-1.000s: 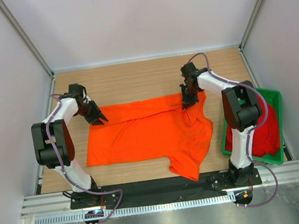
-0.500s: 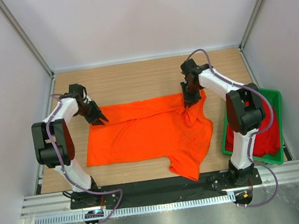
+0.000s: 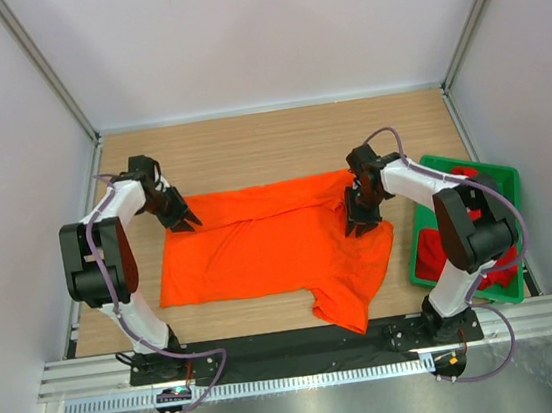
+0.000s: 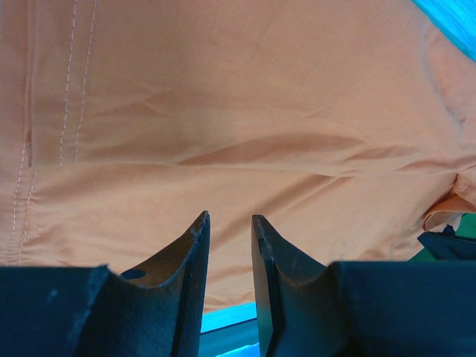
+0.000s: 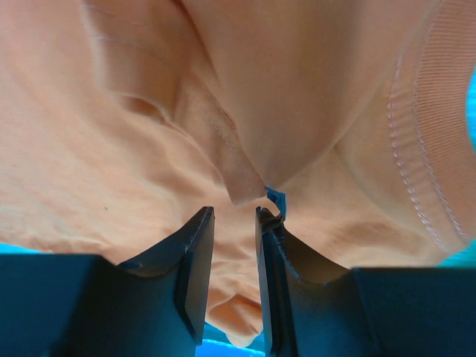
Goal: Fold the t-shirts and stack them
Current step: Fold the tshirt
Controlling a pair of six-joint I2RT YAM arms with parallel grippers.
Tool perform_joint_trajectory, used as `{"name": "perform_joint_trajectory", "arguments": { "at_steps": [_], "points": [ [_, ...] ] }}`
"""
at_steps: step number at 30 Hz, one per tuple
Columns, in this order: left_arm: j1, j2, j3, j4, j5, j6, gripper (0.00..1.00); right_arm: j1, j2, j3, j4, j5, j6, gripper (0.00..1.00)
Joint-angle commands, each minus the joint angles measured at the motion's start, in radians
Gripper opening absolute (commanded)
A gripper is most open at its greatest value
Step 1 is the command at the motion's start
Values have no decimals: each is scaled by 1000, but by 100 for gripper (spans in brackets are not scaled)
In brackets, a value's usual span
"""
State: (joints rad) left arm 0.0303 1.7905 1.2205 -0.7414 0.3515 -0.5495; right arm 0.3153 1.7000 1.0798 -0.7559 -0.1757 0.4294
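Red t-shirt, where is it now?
In the top view, the red t-shirt lies in the green tray at the right edge of the table, right of the orange t-shirt and partly hidden by the right arm.

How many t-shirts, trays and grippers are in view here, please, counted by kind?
T-shirts: 2 (orange t-shirt, red t-shirt)
Trays: 1 (green tray)
Grippers: 2 (left gripper, right gripper)
Total: 5

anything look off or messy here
Yes: the orange t-shirt lies skewed. Its near-right part droops past the edge of the table onto the black rail, and the cloth is bunched up by the right gripper.
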Motion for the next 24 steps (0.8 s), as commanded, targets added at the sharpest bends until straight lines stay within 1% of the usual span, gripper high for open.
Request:
{"name": "perform_joint_trajectory", "arguments": {
  "at_steps": [1, 10, 15, 16, 19, 20, 22, 23, 24],
  "points": [
    [3, 4, 10, 11, 35, 3, 30, 4, -2, -7, 87, -24, 54, 36],
    [2, -6, 8, 7, 26, 2, 30, -2, 36, 11, 89, 45, 34, 35],
    [2, -13, 4, 2, 24, 5, 30, -5, 50, 20, 70, 91, 26, 31],
    [2, -13, 4, 4, 24, 6, 30, -7, 47, 17, 69, 97, 28, 29],
    [2, -10, 4, 5, 27, 5, 30, -10, 26, 17, 61, 120, 35, 18],
    [2, -10, 5, 5, 26, 6, 30, -10, 18, 20, 50, 127, 32, 10],
    [2, -8, 8, 4, 23, 6, 30, -10, -11, 26, 30, 162, 28, 6],
    [2, -8, 7, 4, 21, 3, 30, -10, -20, 31, 9, 171, 25, 3],
    [3, -8, 7, 2, 15, 3, 30, -10, -29, 34, -3, 171, 14, 1]
  ]
}}
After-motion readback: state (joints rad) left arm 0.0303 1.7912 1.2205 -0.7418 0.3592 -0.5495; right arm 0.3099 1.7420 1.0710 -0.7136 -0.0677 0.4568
